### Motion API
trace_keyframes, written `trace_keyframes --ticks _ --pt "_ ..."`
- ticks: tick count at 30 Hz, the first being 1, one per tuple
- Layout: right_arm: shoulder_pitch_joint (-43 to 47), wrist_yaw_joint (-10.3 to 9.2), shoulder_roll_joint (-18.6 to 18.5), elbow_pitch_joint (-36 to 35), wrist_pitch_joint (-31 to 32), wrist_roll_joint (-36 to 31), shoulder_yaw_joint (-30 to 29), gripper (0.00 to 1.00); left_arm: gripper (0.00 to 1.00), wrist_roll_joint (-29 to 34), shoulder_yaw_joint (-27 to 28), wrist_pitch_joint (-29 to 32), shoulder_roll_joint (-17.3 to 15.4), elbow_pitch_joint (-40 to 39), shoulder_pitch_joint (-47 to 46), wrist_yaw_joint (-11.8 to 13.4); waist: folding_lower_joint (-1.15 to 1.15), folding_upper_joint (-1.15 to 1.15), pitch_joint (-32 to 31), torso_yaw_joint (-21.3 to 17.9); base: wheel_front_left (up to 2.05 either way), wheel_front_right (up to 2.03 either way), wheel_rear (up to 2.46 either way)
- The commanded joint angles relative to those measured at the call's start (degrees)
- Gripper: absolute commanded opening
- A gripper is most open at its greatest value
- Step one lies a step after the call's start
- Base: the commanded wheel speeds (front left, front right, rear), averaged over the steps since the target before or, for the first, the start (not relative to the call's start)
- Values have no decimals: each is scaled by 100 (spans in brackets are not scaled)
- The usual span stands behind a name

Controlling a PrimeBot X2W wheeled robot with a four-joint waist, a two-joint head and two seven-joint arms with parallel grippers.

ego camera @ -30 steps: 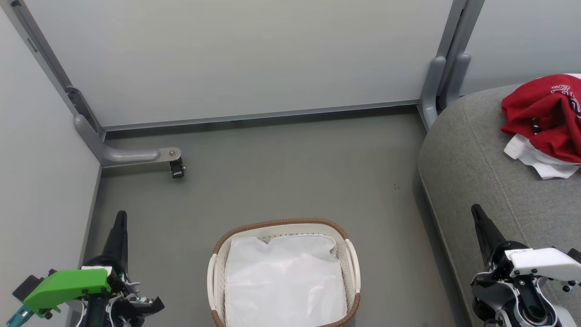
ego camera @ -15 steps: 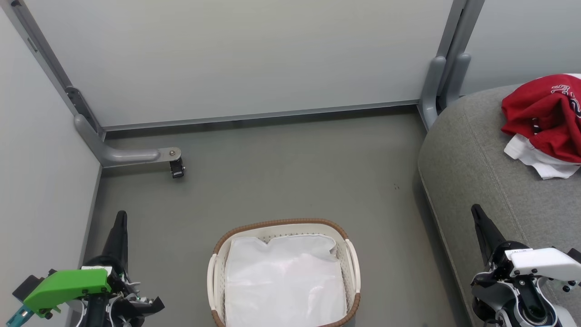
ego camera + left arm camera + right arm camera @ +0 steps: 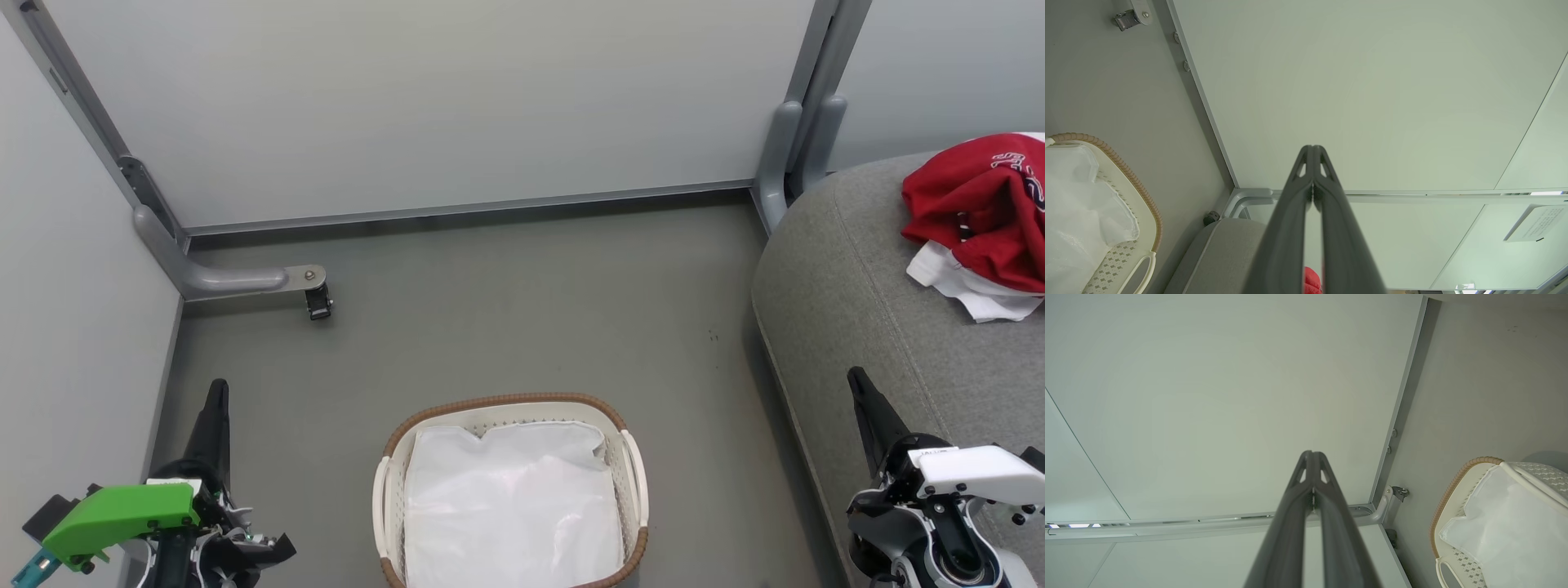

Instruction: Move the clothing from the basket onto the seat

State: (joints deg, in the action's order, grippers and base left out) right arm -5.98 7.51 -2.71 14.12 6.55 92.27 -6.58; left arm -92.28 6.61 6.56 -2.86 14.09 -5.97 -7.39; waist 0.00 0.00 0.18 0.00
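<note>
I see basket (image 3: 506, 400) with white liner (image 3: 514, 506) inside. Clothing (image 3: 971, 212) heaped on seat (image 3: 857, 286), well right of basket; pile cropped, probably both garments. Left gripper (image 3: 216, 385), right gripper (image 3: 855, 376) flank basket, both clenched, empty. Risk: needless dip into basket snags liner.

Light bright, even, diffuse. Soft shadow band below pale grey wall panel (image 3: 424, 106), mid frame. Slight sheen on crinkled white liner sheet (image 3: 510, 506). Wrist views: straight lines bowed toward edges.
</note>
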Motion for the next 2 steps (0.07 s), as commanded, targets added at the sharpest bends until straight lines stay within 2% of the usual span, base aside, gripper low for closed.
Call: trace_keyframes --ticks 1,2 --pt "-44 -4 -33 -23 24 18 -13 0 0 -23 7 17 -2 -12 -56 -23 0 0 0 0 0 0 0" --pt "-44 -4 -33 -23 24 18 -13 0 0 -23 6 16 -2 -12 -56 -23 0 0 0 0 0 0 0"
